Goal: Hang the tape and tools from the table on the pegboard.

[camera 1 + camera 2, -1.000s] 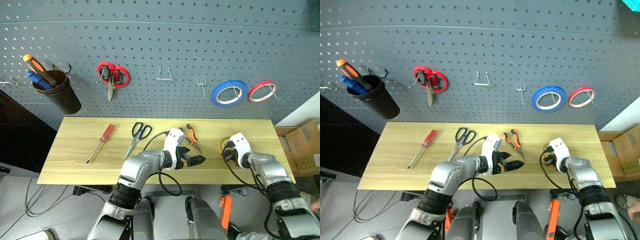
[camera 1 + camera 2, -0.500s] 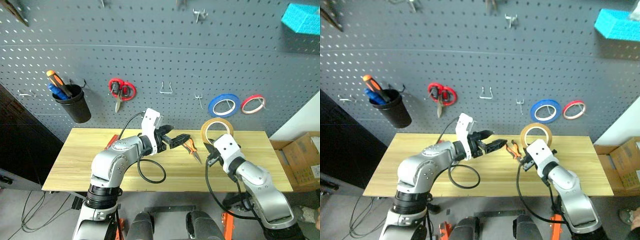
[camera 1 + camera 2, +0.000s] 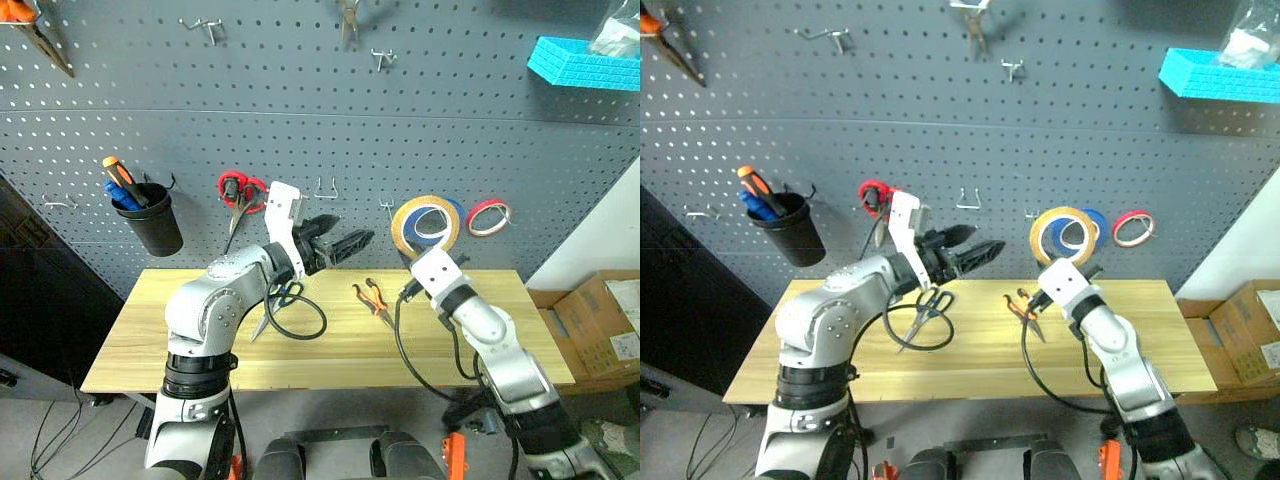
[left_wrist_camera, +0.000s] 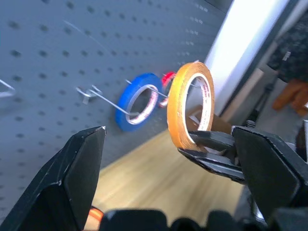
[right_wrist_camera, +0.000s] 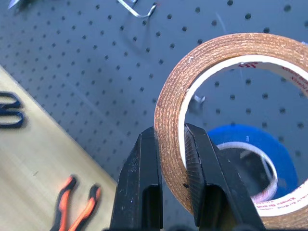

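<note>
Matt grey perforated pegboard (image 3: 300, 120), pale grained wooden table (image 3: 320, 340), and a rough-edged yellow tape (image 5: 173, 110) roll.

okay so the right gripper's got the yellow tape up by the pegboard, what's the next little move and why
Probably ease the right gripper toward the pegboard so the yellow tape slips over the bare hook next to the blue roll. The tape is pinched at its lower rim, held upright in front of the board, its opening not yet on any hook, and that hook carries nothing.
</note>
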Tool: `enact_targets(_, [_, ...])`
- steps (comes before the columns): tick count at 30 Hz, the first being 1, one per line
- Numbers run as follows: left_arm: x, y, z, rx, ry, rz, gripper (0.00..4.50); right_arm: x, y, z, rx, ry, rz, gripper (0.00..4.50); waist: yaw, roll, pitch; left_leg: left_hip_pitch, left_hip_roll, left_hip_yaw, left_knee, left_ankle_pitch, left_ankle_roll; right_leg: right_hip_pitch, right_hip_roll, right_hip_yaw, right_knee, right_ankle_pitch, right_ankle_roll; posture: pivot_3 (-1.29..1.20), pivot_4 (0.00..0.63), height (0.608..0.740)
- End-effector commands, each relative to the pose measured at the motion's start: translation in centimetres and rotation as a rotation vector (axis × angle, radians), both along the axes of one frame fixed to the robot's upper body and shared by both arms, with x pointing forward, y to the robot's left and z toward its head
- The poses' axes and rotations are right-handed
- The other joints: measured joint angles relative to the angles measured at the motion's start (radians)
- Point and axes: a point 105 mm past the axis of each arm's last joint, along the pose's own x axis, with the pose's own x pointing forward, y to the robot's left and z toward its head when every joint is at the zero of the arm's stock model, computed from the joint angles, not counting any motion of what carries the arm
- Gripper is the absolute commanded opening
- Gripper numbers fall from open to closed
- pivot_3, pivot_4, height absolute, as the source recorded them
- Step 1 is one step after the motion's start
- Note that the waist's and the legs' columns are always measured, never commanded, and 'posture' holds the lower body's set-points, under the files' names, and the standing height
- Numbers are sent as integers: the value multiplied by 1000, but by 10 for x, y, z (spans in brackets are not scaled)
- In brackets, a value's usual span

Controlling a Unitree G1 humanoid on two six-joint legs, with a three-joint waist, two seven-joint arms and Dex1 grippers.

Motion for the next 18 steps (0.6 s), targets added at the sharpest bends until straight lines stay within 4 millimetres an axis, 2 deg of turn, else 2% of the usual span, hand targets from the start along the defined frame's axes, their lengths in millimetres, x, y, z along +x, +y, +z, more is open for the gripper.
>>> enact_targets(1, [9,7,15,-39,-61,51,4500,15,0,16,31,-71,23,293,1,0,-2,0,0,0,0,0,0,0,0,0,0,0,0,68,0,740])
enact_targets(8, [10,7,6,-34,-48,63,4500,26,11,14,37,-78,70,293,5,1,-3,-1,0,0,0,0,0,0,0,1,0,3,5,84,0,740])
enact_targets(14, [11,10,4,-32,-43,77,4500,25,18,0,46,-26,96,293,4,1,-4,0,0,0,0,0,0,0,0,1,2,3,5,90,0,740])
enact_targets(18, [13,8,2,-30,-37,79,4500,30,23,-22,54,87,113,293,4,1,-8,2,0,0,0,0,0,2,0,1,2,3,5,90,0,740])
